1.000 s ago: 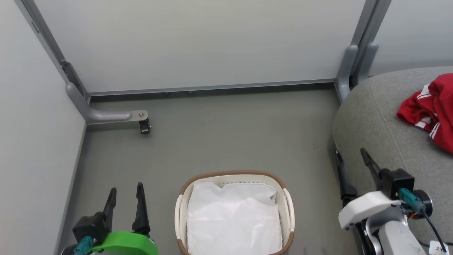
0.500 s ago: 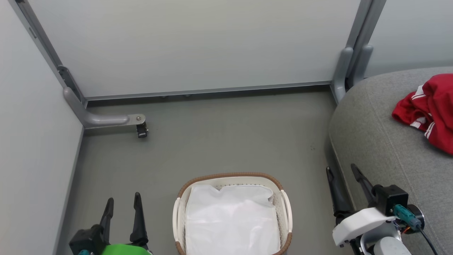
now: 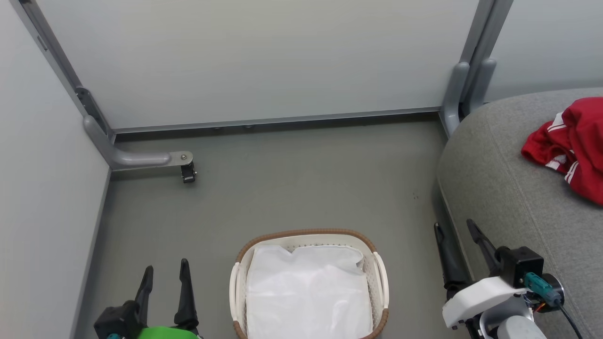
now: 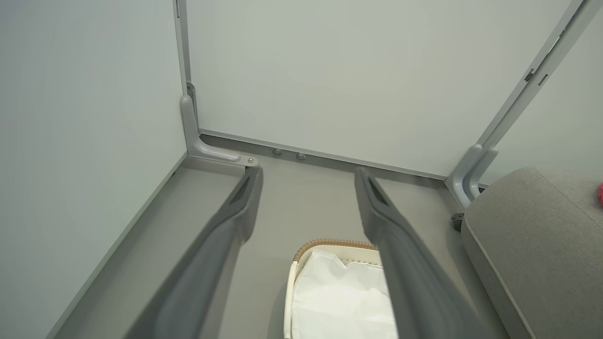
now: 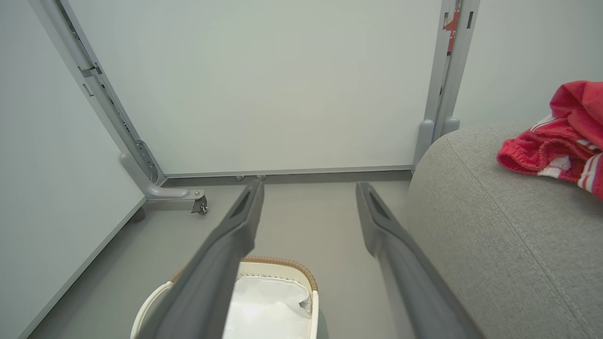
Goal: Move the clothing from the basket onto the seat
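The red clothing with white stripes lies bunched on the grey seat at the right; the right wrist view has the clothing on the seat too. On the floor in front of me stands the white basket with its brown woven rim, holding just a white cloth liner. My left gripper is open at the lower left, left of the basket. My right gripper is open at the lower right, beside the seat's front edge. Both hold nothing.
Pale partition panels wall in the grey floor at the back and left. A grey metal foot with a caster sticks out at the back left, and another post stands by the seat's corner.
From one second ago to half a second ago the head view shifted, and both grippers sank lower in the picture. Since then almost nothing has changed. Both stay open.
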Controlling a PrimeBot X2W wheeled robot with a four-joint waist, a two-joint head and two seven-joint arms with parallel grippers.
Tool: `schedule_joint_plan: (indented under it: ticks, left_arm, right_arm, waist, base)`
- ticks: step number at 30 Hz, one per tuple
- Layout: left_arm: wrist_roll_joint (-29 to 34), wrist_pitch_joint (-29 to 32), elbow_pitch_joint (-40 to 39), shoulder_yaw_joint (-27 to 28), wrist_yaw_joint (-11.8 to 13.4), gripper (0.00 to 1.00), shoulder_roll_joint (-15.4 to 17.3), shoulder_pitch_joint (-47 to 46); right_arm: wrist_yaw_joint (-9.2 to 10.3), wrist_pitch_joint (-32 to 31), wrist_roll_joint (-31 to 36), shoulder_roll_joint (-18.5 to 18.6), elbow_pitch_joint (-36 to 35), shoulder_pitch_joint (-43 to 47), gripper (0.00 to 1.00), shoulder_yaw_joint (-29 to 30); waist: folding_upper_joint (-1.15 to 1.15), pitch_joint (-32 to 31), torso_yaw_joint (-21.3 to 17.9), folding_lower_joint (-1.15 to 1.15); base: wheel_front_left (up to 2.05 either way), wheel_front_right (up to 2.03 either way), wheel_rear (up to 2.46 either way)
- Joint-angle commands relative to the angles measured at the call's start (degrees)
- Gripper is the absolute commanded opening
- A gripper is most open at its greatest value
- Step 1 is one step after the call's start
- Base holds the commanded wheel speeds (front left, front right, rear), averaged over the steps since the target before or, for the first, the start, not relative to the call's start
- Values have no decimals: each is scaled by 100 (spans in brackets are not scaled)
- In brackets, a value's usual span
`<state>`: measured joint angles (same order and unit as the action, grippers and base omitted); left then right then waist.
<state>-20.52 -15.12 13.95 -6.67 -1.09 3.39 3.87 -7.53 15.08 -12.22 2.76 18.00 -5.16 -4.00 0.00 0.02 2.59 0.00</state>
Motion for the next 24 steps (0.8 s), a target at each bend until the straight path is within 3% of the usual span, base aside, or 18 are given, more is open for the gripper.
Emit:
schedule_joint_plan:
  ticks: [1, 8, 9, 12, 24]
  left_arm:
    - [12, -4, 45, 21, -39, 100, 0, 22]
    - [-27, -4, 102, 37, -94, 100, -14, -54]
    - [-21, 2, 117, 31, -91, 0, -21, -7]
    - [-41, 10, 249, 25, -91, 0, -35, 9]
    - [-1176, 359, 214, 241, -180, 0, -37, -169]
  right_arm:
    - [8, 13, -49, 25, 16, 64, 100, 10]
    - [8, 13, -54, 25, 38, 32, 100, 18]
    - [0, 0, -33, -2, 36, 1, 0, 3]
    - [0, -9, -52, -25, 166, 40, 0, -6]
    - [1, -355, -1322, -18, 72, 7, 0, 167]
  waist:
    - [0, 4, 2, 0]
    - [0, 8, 3, 0]
    - [0, 9, 4, 0]
    - [0, 10, 3, 0]
    - [0, 10, -22, 0]
  base:
    - [0, 0, 0]
    - [0, 0, 0]
    - [0, 0, 0]
    - [0, 0, 0]
    - [0, 0, 0]
